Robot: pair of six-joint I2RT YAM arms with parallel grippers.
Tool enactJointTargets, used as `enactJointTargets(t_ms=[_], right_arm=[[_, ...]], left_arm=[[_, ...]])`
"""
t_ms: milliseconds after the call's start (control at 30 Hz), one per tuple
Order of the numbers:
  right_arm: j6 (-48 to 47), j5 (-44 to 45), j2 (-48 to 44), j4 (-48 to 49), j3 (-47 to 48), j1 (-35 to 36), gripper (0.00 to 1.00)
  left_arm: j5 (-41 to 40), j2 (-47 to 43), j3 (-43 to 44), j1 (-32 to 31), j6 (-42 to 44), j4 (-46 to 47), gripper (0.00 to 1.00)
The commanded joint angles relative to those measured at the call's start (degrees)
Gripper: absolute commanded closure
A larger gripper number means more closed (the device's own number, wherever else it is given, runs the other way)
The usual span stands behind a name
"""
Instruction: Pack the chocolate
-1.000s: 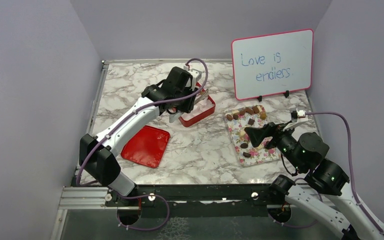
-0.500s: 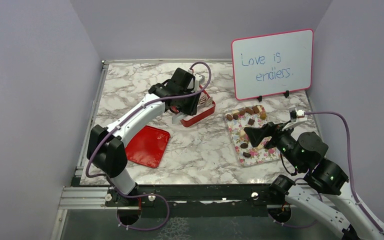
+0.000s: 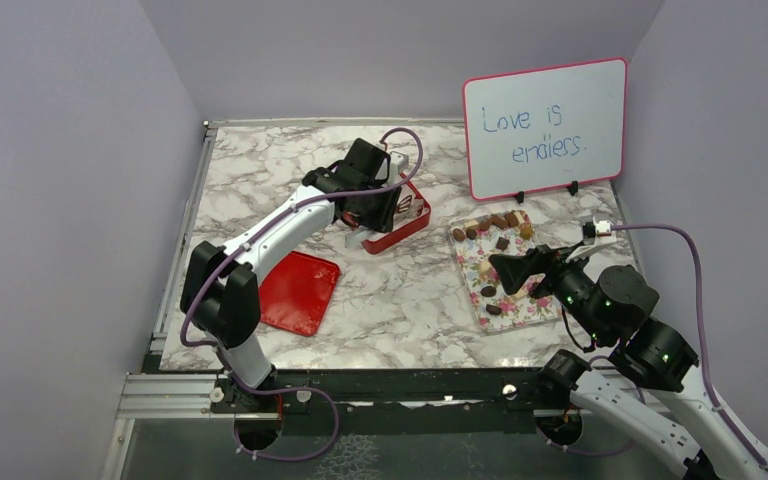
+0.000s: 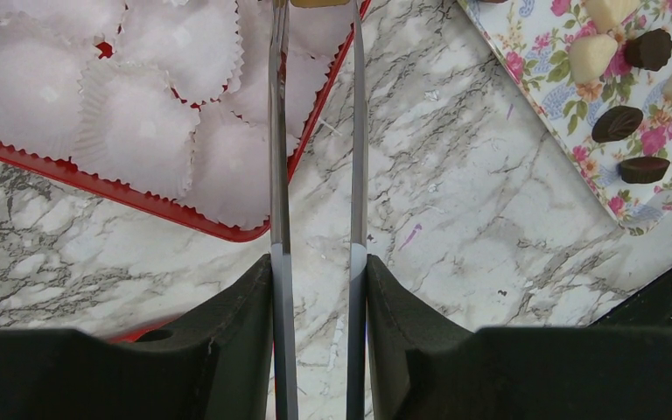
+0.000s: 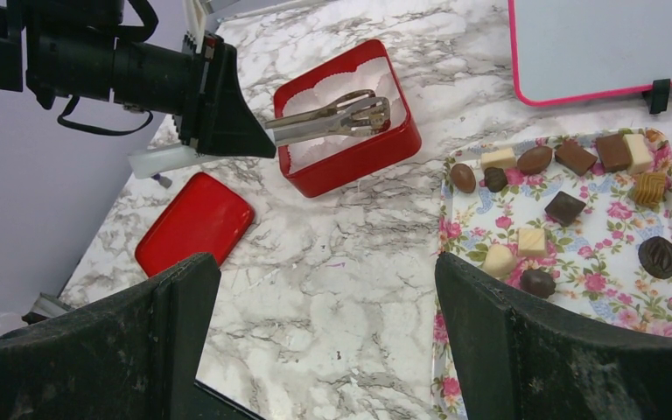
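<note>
Several chocolate pieces (image 3: 500, 243), dark brown, light brown and cream, lie on a floral tray (image 3: 480, 312) at the right; they also show in the right wrist view (image 5: 567, 207) and the left wrist view (image 4: 617, 122). My left gripper (image 3: 385, 205) is shut on metal tongs (image 5: 332, 118), whose tips reach over the red box (image 5: 359, 162) lined with white paper cups (image 4: 140, 131). A light brown bit shows between the tong tips (image 4: 319, 3), cut off by the frame edge. My right gripper (image 3: 515, 268) is open and empty above the tray's near left edge.
The box's red lid (image 3: 295, 290) lies flat at the front left. A whiteboard (image 3: 545, 125) reading "Love is endless" stands at the back right behind the tray. Purple walls close in the marble table (image 3: 400, 300) on three sides.
My left arm has swung slightly right and lowered the tongs over the red box. The right arm has not moved.
</note>
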Motion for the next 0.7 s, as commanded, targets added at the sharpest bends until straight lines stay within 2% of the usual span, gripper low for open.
enactJointTargets(t_ms=[0,133,667], right_arm=[[-0.6,-0.3,-0.9,1.2,0.2,-0.2,0.01],[-0.5,-0.3,-1.0,1.3,0.0,-0.2,0.01],[0.0,0.6,-1.4,0.6,0.1,-0.2,0.01]], left_arm=[[2.6,0.6,-0.3,0.4,0.4,2.7,0.65],[2.8,0.9,0.0,0.4,0.1,2.9,0.61],[3.2,-0.3,-0.7,0.5,0.2,3.6,0.58]])
